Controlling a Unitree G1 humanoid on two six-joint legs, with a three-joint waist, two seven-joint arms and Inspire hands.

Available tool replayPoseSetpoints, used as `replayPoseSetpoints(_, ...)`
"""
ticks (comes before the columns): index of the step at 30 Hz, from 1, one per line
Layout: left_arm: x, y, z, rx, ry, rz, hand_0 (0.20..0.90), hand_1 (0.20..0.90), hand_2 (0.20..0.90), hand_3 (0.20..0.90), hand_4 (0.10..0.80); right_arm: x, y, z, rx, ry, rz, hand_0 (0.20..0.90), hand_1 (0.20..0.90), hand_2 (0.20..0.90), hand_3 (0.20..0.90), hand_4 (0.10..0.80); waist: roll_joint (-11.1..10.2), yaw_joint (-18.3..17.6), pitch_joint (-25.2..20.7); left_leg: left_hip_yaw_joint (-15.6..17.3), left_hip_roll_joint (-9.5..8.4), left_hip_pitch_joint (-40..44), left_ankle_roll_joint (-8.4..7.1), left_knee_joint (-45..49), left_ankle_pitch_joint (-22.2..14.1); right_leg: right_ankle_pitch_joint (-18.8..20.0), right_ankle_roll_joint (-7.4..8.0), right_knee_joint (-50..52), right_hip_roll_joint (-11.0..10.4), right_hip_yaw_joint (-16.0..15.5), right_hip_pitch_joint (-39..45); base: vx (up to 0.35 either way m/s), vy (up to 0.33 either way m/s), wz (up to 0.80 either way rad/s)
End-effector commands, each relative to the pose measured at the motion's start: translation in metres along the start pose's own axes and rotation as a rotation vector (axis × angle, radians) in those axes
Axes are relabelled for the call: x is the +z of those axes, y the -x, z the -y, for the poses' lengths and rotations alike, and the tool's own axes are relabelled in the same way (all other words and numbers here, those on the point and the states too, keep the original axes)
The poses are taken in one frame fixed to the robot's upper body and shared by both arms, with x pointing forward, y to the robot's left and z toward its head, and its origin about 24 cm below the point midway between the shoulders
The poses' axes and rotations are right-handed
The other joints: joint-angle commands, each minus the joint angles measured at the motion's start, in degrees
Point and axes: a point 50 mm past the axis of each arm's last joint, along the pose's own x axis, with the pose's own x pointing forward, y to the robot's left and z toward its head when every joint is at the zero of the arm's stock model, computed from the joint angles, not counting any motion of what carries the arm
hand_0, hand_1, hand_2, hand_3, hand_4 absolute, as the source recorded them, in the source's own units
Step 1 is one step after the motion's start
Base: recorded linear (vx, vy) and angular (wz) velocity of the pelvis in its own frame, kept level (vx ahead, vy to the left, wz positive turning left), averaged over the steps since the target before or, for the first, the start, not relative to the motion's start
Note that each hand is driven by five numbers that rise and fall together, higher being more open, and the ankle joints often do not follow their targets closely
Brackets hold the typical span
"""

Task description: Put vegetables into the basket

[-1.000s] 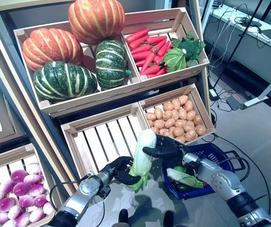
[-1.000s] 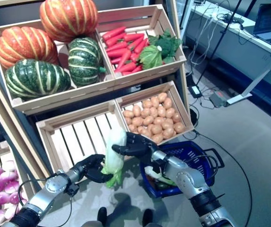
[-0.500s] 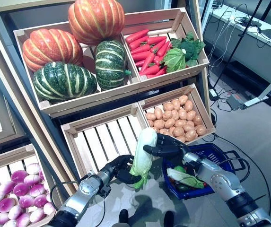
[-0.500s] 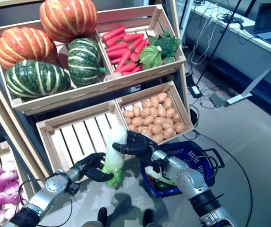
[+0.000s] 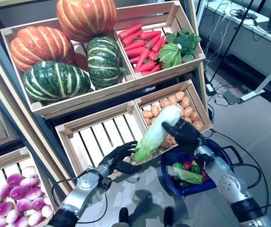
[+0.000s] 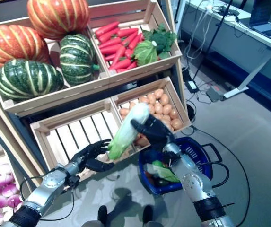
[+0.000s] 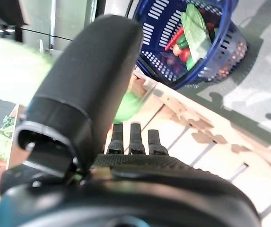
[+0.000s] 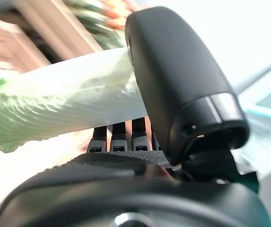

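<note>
— Where is the cabbage (image 5: 156,133)?

— In the air before the empty crate (image 5: 97,137), tilted, the right hand (image 5: 185,134) gripping its white end. The left hand (image 5: 121,156), fingers loosely spread, sits just below its leafy tip.

— The step?

— Likely mid-carry. Next: swing it over the blue basket (image 5: 220,152) and lower it in.

blue basket (image 5: 230,156) open-topped, potato crate (image 5: 192,94) just beside

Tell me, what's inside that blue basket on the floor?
In the blue basket lie a pale green leafy vegetable and small red and green ones. Its wall and those on top hide anything underneath.
</note>
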Motion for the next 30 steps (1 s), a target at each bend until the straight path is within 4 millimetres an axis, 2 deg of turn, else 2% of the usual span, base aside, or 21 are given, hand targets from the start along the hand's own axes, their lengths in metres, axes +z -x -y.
replayPoseSetpoints(1, 0.051, -0.011, -0.013, 0.01, -0.022, 0.251, 0.9, 0.9, 0.9, 0.9, 0.8, 0.091, 0.002, -0.028, 0.057, -0.01, 0.509, 0.3, 0.3, 0.3, 0.3, 0.4, -1.2, -1.1, 0.1, -0.2, 0.64, 0.0, -0.71, 0.1, -3.8, -1.3, 2.59, 0.3, -2.2, -1.5, 2.5, -0.077, -0.029, -0.06)
replayPoseSetpoints(5, 0.063, -0.009, -0.02, 0.035, -0.016, 0.305, 0.9, 0.9, 0.9, 0.9, 0.8, 0.109, 0.014, -0.002, -0.091, -0.015, 0.622, 0.3, 0.3, 0.3, 0.3, 0.4, -1.3, -1.9, 2.1, 0.3, 1.2, -1.6, -0.76, 0.1, -3.2, -1.0, 2.31, 0.3, -1.8, -0.7, 0.9, -0.109, -0.039, -0.05)
replayPoseSetpoints(10, 0.069, -0.007, -0.024, 0.056, -0.024, 0.329, 0.9, 0.9, 0.9, 0.9, 0.8, 0.116, 0.026, 0.024, -0.251, -0.022, 0.667, 0.3, 0.3, 0.3, 0.3, 0.4, -1.6, -2.5, 4.0, 0.5, 1.68, -2.8, -0.84, 0.1, -2.8, -0.7, 2.09, 0.3, -1.4, 0.2, 0.0, -0.068, -0.046, -0.07)
replayPoseSetpoints(14, 0.075, -0.007, -0.027, 0.068, -0.039, 0.353, 0.9, 0.9, 0.9, 0.9, 0.8, 0.127, 0.041, 0.045, -0.399, -0.053, 0.766, 0.3, 0.3, 0.3, 0.3, 0.4, -1.9, -2.9, 5.9, 0.7, 1.84, -4.0, -0.74, 0.1, -2.3, -0.4, 1.81, 0.3, -1.0, 0.7, -1.0, -0.069, -0.045, -0.08)
replayPoseSetpoints(21, 0.092, -0.01, -0.031, 0.078, -0.064, 0.403, 0.9, 0.9, 0.9, 0.9, 0.8, 0.136, 0.06, 0.065, -0.606, -0.149, 0.925, 0.3, 0.3, 0.3, 0.3, 0.4, -1.7, -3.0, 9.1, 0.5, 1.13, -5.2, -0.21, 0.1, -2.3, -0.5, 1.27, 1.0, -0.7, 0.8, -2.0, -0.051, -0.027, -0.01)
replayPoseSetpoints(25, 0.101, -0.012, -0.031, 0.082, -0.057, 0.44, 0.9, 0.9, 0.9, 0.9, 0.8, 0.126, 0.061, 0.075, -0.654, -0.199, 0.92, 0.3, 0.3, 0.3, 0.3, 0.4, -1.2, -2.7, 11.2, 0.0, 0.71, -5.6, -0.13, 0.1, -1.8, -1.4, 0.97, 3.1, -0.7, 1.1, -3.3, -0.041, -0.008, 0.01)
replayPoseSetpoints(30, 0.118, -0.014, -0.028, 0.078, -0.066, 0.513, 0.9, 0.9, 0.9, 0.9, 0.8, 0.122, 0.054, 0.076, -0.654, -0.244, 0.948, 0.3, 0.3, 0.3, 0.3, 0.4, -0.7, -1.9, 14.0, -0.9, -0.24, -7.1, 0.06, 1.1, -1.6, -2.0, 0.54, 4.7, -0.6, 1.1, -4.5, -0.077, -0.018, -0.01)
